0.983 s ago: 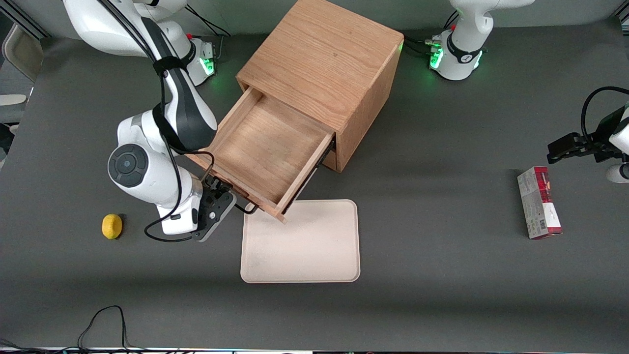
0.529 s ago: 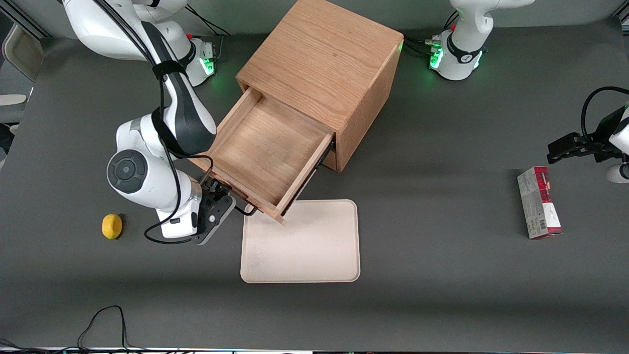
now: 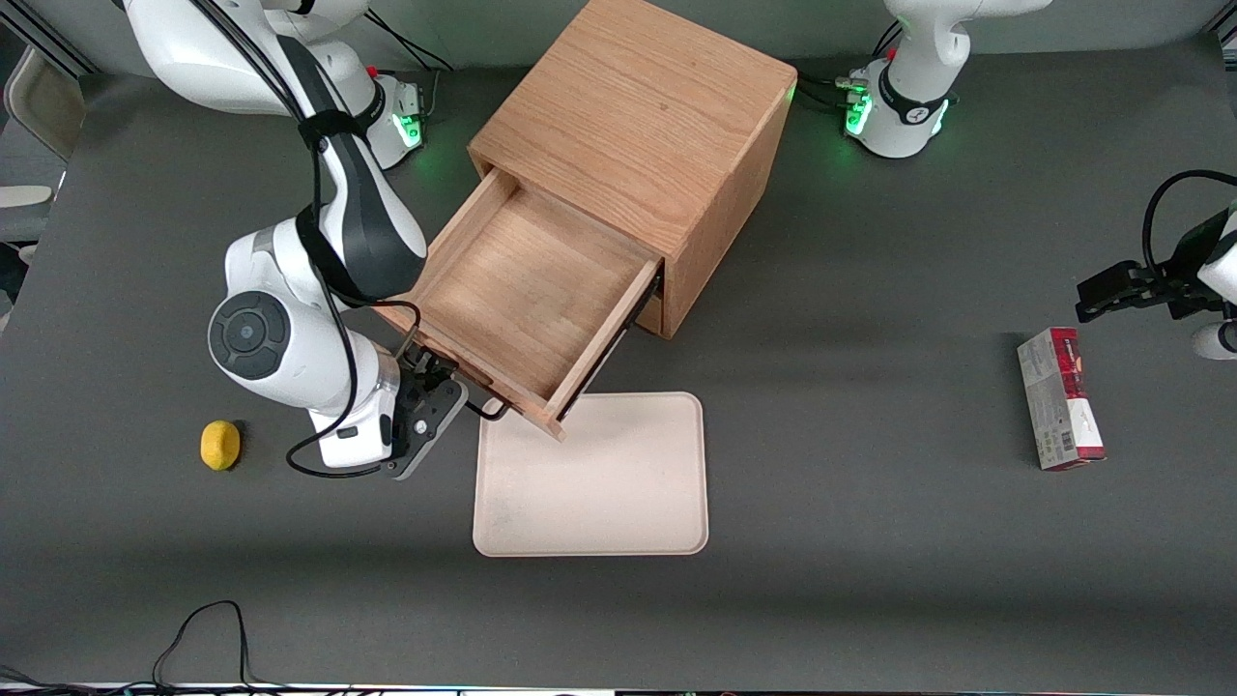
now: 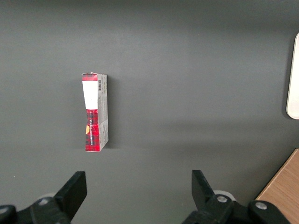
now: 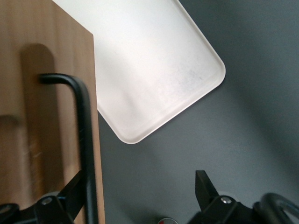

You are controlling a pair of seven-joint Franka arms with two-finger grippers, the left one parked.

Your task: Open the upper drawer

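Observation:
The oak cabinet (image 3: 638, 126) stands with its upper drawer (image 3: 527, 290) pulled far out, and the shallow wooden tray is bare. The drawer's light wood front (image 5: 42, 116) and black wire handle (image 5: 84, 140) show in the right wrist view. The handle's end also shows in the front view (image 3: 488, 411). My right gripper (image 3: 443, 379) is open at the drawer front, nearer the front camera than the cabinet. In the wrist view the gripper (image 5: 140, 179) has the handle between its fingers, close beside one finger (image 5: 72, 193). The bottom drawer is hidden under the open one.
A cream tray (image 3: 591, 476) lies flat in front of the open drawer, its corner under the drawer's front; it also shows in the wrist view (image 5: 154, 70). A yellow lemon (image 3: 220, 445) lies toward the working arm's end. A red and white box (image 3: 1058, 398) lies toward the parked arm's end.
The right wrist has stayed almost still at the drawer front. The upper drawer stays pulled out about the same.

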